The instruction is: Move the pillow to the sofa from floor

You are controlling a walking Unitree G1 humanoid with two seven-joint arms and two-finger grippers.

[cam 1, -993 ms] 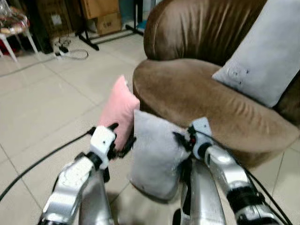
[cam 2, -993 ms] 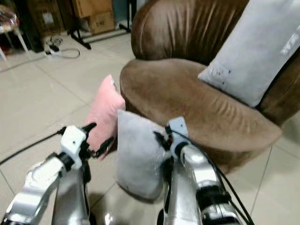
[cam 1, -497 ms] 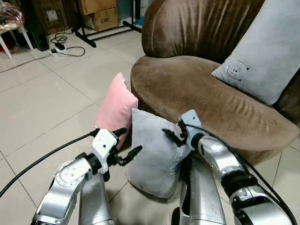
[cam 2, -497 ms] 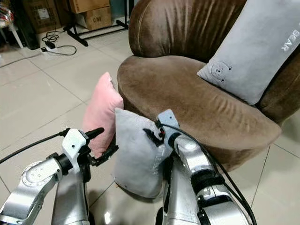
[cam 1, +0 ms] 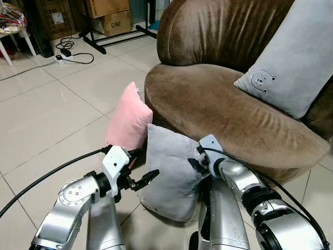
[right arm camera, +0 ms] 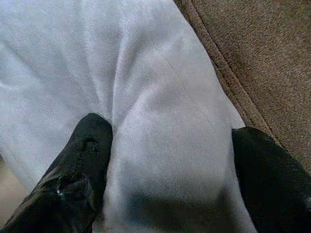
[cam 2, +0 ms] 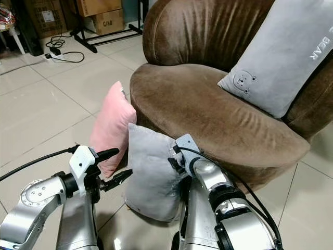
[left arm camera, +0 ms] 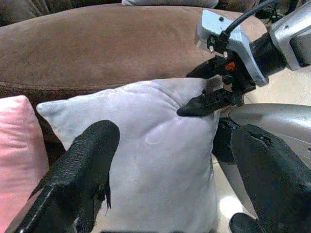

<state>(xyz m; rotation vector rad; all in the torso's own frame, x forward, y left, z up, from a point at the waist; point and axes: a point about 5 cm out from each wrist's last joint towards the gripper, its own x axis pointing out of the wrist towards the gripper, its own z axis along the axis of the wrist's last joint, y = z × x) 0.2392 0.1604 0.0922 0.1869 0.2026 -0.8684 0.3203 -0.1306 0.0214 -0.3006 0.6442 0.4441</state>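
A grey pillow (cam 1: pixel 169 174) stands on the floor, leaning against the front of the brown sofa (cam 1: pixel 223 104). My left gripper (cam 1: pixel 143 165) is open just beside the pillow's left edge, its fingers (left arm camera: pixel 82 165) spread towards the pillow (left arm camera: pixel 155 160). My right gripper (cam 1: pixel 196 159) is open and pressed into the pillow's upper right corner. The right wrist view has the grey fabric (right arm camera: pixel 160 97) bulging between the spread fingers (right arm camera: pixel 80 160).
A pink pillow (cam 1: pixel 127 120) leans on the sofa just left of the grey one. A larger grey bear pillow (cam 1: pixel 291 62) rests on the sofa's back right. Cables and a power strip (cam 1: pixel 67 52), boxes (cam 1: pixel 114 21) and stand legs lie far left on the tiled floor.
The right gripper has sunk lower against the pillow's upper right corner. The left gripper has dropped a little and come closer to the pillow's left edge. The view has steadied.
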